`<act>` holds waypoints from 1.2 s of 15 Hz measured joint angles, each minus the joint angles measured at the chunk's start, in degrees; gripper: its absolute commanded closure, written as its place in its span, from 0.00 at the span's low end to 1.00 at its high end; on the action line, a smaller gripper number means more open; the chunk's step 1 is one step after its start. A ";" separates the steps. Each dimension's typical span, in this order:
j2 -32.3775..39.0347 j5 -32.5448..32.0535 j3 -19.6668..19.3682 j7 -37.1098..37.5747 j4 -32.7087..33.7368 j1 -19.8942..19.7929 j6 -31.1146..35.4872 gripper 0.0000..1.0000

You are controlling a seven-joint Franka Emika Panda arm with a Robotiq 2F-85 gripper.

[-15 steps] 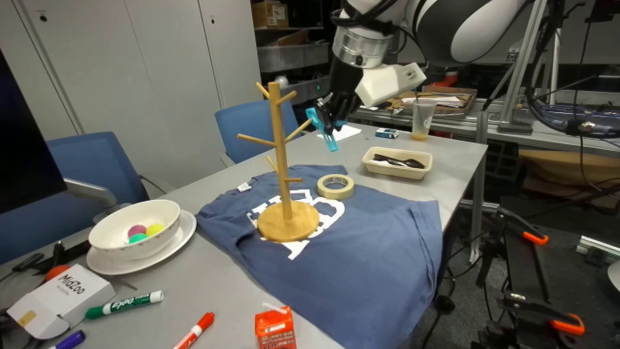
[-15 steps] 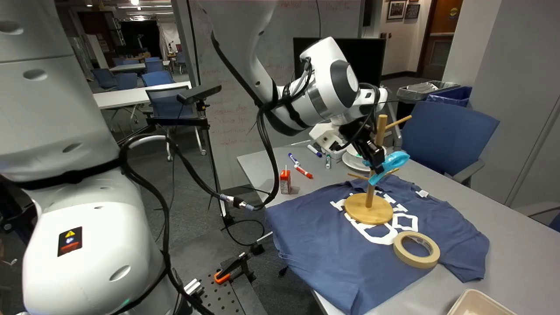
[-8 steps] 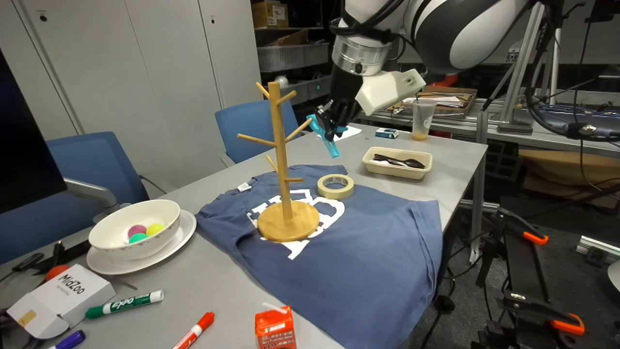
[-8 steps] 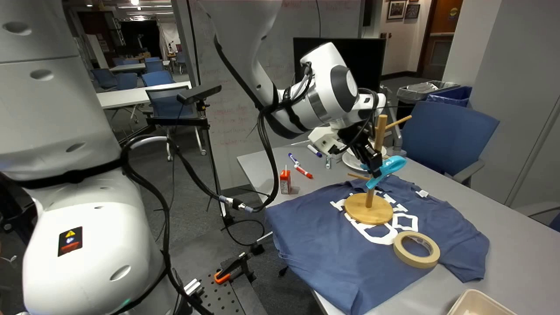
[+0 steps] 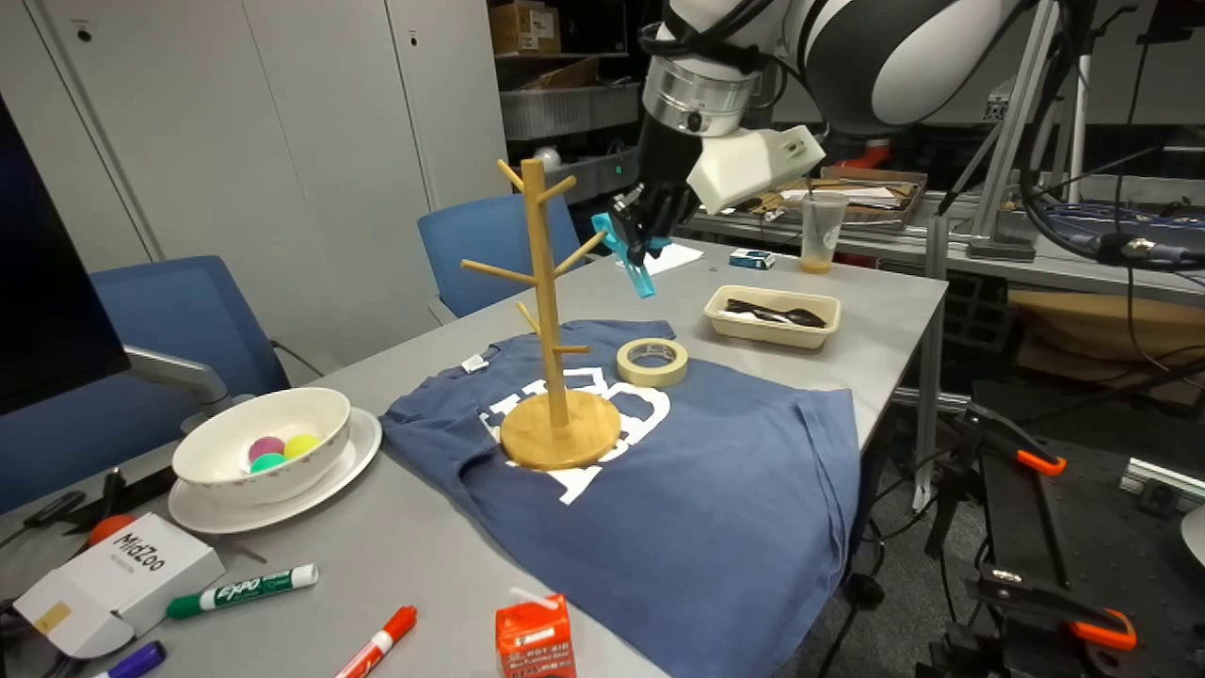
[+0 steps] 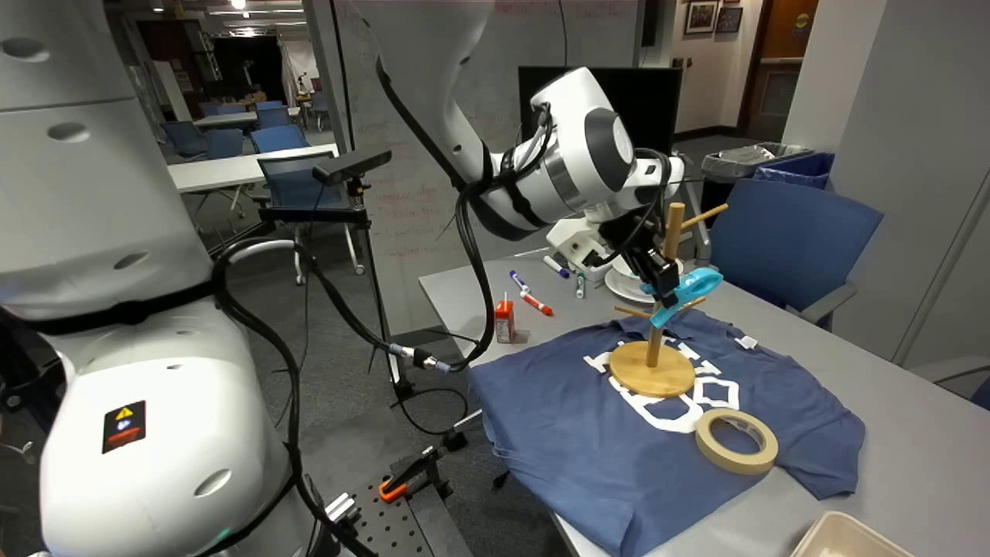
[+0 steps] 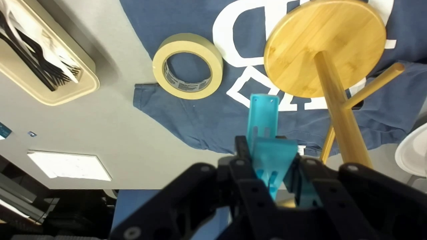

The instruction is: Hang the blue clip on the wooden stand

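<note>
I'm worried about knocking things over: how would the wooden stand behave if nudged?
The wooden stand would probably rock or tip if pushed high up, being tall and thin above its round base. Pushed low, it may slide and ruck the blue shirt beneath it.

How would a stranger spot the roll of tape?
Find the blue shirt spread over the grey table, with the wooden stand on it. Near the stand, at the shirt's edge, lies the roll of tape: a flat, pale yellow ring, unlike the tall stand or rectangular tray.
</note>
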 measured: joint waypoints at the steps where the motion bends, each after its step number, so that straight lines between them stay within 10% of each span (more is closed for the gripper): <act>1: -0.10 -0.11 0.00 0.00 0.07 0.00 0.00 0.94; 18: 2.08 -1.02 0.00 -0.15 1.83 0.00 -6.22 0.94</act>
